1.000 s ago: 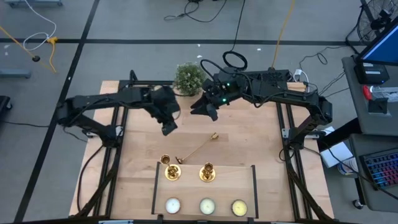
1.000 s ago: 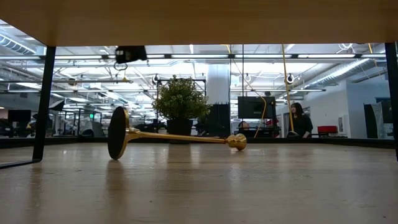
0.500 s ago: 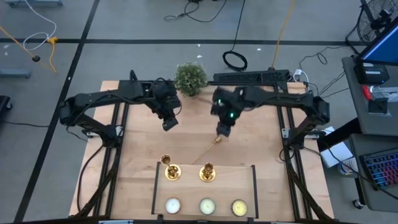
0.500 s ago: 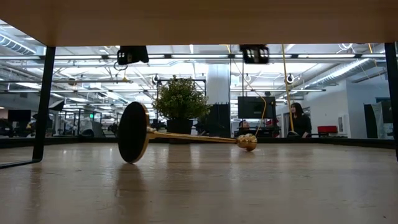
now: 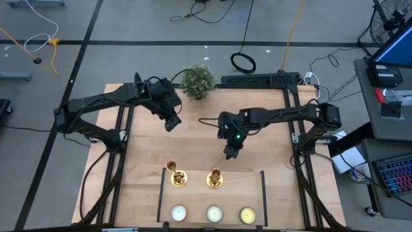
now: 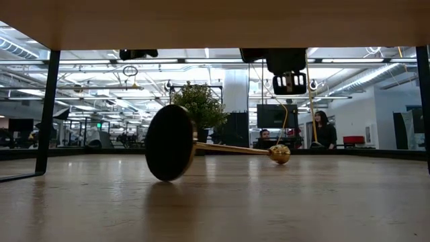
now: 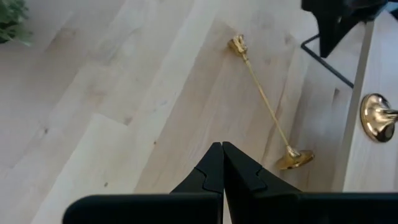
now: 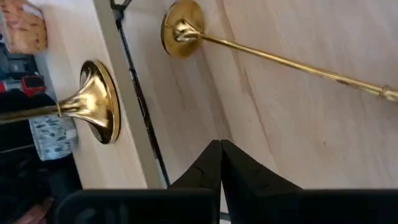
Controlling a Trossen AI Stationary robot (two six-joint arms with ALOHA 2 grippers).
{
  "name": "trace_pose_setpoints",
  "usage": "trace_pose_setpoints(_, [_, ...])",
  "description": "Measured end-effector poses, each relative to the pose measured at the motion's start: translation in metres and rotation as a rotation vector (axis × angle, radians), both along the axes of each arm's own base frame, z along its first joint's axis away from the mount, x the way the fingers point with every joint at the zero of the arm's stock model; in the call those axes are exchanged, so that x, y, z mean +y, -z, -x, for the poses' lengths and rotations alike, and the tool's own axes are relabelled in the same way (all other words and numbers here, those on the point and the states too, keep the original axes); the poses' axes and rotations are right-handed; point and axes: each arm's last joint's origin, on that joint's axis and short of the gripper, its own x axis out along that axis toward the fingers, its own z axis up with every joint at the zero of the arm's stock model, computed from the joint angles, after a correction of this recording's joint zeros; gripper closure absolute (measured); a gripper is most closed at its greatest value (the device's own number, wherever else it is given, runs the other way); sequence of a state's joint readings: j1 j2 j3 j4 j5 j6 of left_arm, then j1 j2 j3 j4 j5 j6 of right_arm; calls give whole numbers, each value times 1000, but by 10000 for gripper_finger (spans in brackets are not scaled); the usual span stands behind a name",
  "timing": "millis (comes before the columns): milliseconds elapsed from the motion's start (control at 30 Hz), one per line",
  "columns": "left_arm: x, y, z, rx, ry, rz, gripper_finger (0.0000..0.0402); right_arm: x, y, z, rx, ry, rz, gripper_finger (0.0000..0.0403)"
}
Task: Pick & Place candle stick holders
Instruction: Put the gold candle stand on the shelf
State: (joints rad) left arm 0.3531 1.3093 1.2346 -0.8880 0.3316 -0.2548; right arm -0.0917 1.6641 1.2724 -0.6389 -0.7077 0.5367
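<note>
One gold candlestick lies on its side on the wooden table, resting on its base rim (image 6: 171, 142) and its cup end (image 6: 279, 154); it also shows in the high view (image 5: 187, 166) and the left wrist view (image 7: 267, 102). Two more candlesticks (image 5: 178, 178) (image 5: 214, 178) stand upright on the near board. My right gripper (image 5: 230, 153) is shut and hangs above the fallen one's cup end, clear of it (image 6: 289, 82). My left gripper (image 5: 170, 122) is shut and empty, farther back near the plant.
A bushy potted plant (image 5: 195, 80) stands at the far edge. Three flat tealights (image 5: 213, 213) lie in a row at the near edge, on a board with black rails (image 5: 262, 193). Bare wood lies between the plant and the fallen candlestick.
My right gripper has come from beside the plant toward the near edge and down, over the fallen candlestick's cup end. My left gripper has drawn back toward the far edge. The fallen candlestick has rolled a little toward the table's right, still on its side.
</note>
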Motion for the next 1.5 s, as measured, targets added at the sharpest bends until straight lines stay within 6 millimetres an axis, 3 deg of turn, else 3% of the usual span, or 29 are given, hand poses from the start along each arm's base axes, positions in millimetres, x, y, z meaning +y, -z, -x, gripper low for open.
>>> trace_pose_setpoints(367, [-1,-6,6,-16,-41,-2,401,7,57,33,177,-37,213,402])
trace_pose_setpoints(600, [-1,-11,8,-49,-56,-5,401,15,61,31,160,-23,398,403])
trace_pose_setpoints(967, [-2,-12,9,-48,-71,10,401,27,82,27,224,-66,416,403])
trace_pose_setpoints(1500, [-3,-13,11,-46,-76,16,401,14,80,7,68,72,437,403])
